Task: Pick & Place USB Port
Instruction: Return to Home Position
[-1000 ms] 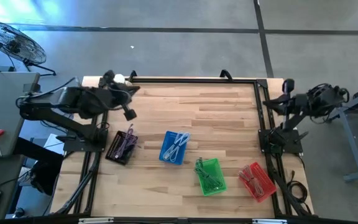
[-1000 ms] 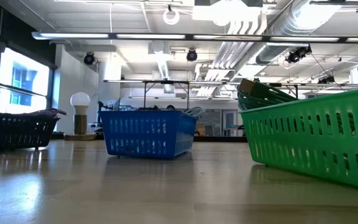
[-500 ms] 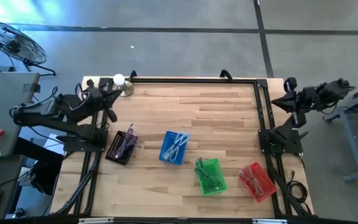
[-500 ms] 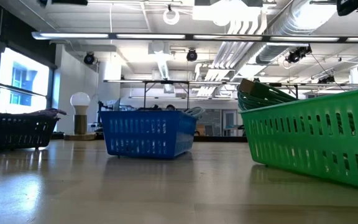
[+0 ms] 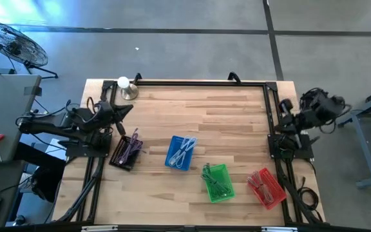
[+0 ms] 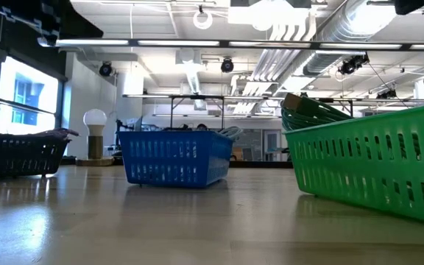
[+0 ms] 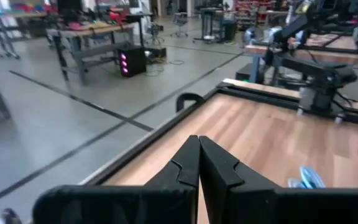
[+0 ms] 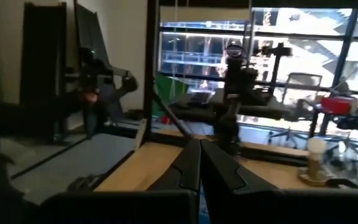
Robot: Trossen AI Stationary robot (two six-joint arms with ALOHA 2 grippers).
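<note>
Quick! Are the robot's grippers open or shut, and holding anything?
Left gripper: shut, holding nothing, at the table's left edge.
Right gripper: shut, holding nothing, by the right edge.

My overhead view's evenly bright. Down low, the window at the left glares off the tabletop, with a soft shadow under the blue bin. Windows backlight my right wrist view.

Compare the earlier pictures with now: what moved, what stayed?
Both arms folded back toward their bases: left gripper withdrew to the left edge of the table, right gripper pulled in near its right edge; both shut, empty. Unmoved: black bin, blue bin, green bin, red bin.
</note>
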